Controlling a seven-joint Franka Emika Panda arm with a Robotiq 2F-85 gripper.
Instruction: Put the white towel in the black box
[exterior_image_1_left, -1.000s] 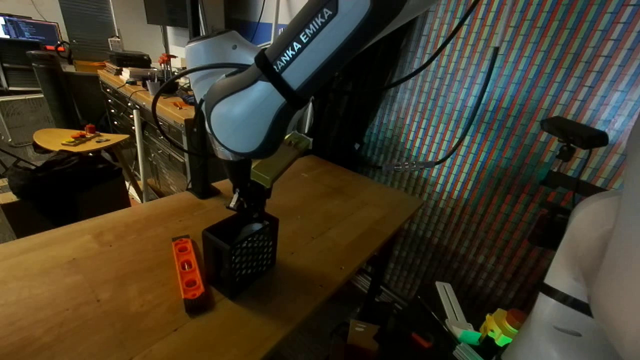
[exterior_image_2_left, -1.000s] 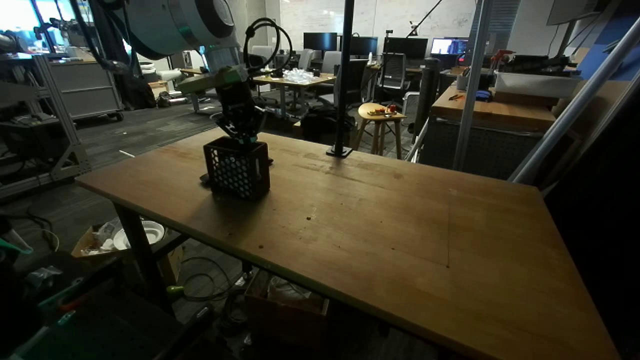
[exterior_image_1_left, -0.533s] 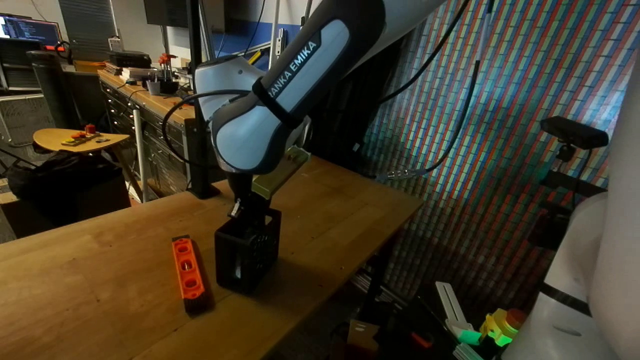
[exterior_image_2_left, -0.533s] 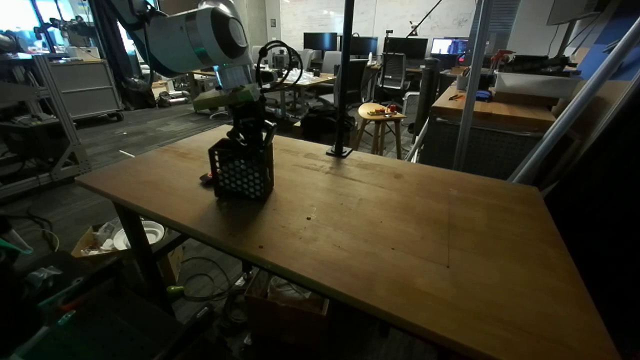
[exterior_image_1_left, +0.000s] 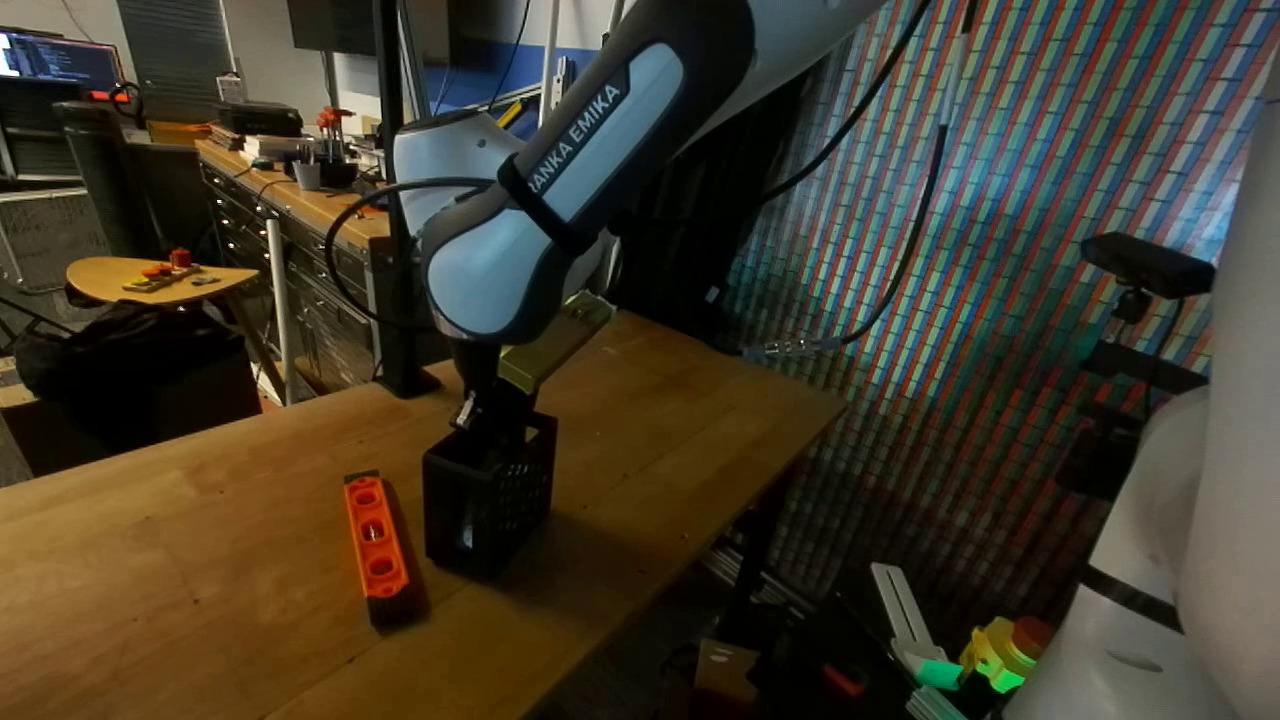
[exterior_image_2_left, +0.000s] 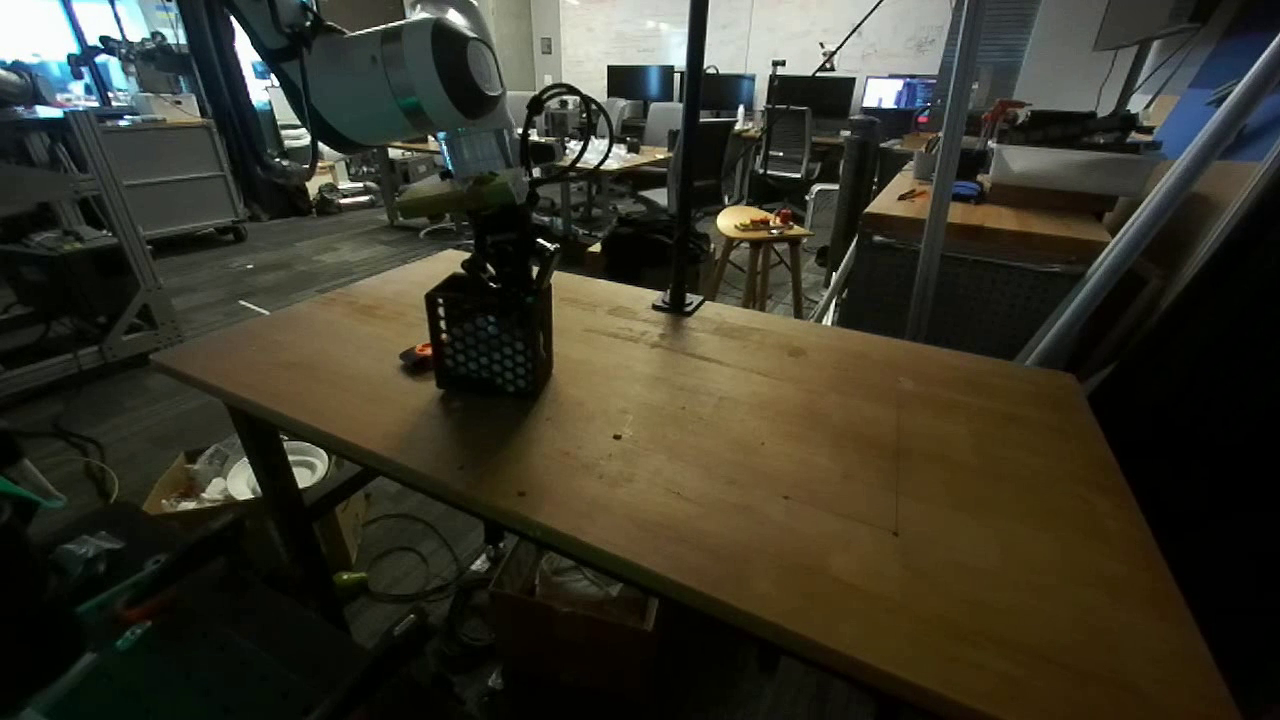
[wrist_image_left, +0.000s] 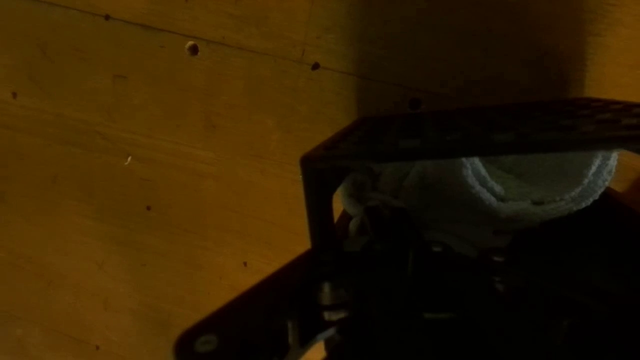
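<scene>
Gripper (exterior_image_1_left: 500, 440) sits down in blk box (exterior_image_1_left: 489, 515), white towel (wrist_image_left: 445, 195) inside too. Can't tell if fingers apart/together. Orange lvl (exterior_image_1_left: 378, 550) left of box.

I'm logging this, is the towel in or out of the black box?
In: the wrist view shows the white towel inside the walls of the black box.

Beside the claw (exterior_image_1_left: 503, 432) we see the white towel (wrist_image_left: 490, 200) as rough, fuzzy cloth. At the claw's lower end, the black box (exterior_image_1_left: 490, 505) looks like matt plastic. Beneath the claw we find the table (exterior_image_1_left: 650, 450) wooden, smooth but pitted; above the claw, the arm (exterior_image_1_left: 490, 275) is smooth, faintly glossy.
</scene>
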